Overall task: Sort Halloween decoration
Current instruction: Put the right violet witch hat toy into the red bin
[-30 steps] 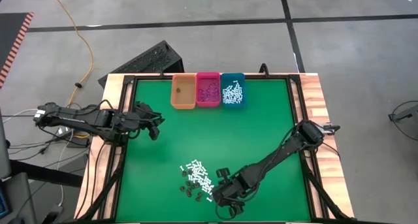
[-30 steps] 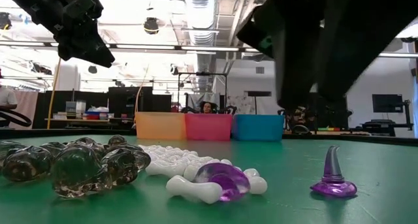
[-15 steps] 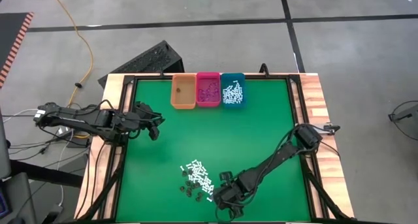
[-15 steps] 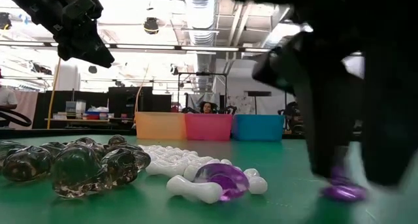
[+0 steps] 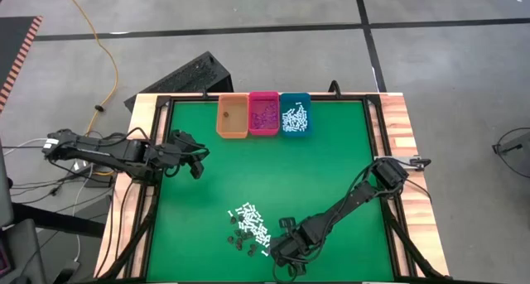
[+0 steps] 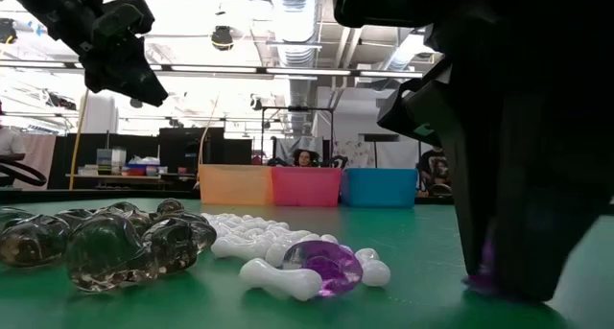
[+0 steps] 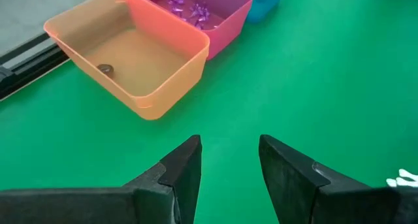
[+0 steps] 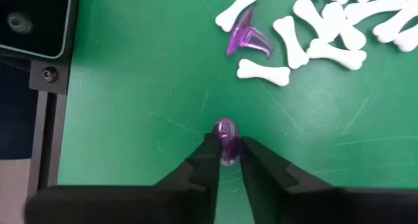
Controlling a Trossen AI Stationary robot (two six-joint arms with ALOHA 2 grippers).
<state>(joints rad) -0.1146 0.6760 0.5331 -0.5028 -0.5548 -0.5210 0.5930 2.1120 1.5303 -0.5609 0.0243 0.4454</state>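
Pinching 1 purple hat (image 8: 226,140) at lower centre, the right gripper (image 8: 226,153) probably needed care; light, slick, stiff plastic.

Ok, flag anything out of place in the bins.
Nothing stands out: purple pieces lie in the pink bin, white bones in the teal bin, one dark piece in the orange bin.

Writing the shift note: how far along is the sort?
Partly done: pink bin and teal bin hold pieces, orange bin just one. In hand: right gripper closed around a purple piece on the mat. Left: the pile. Left gripper open, idle.
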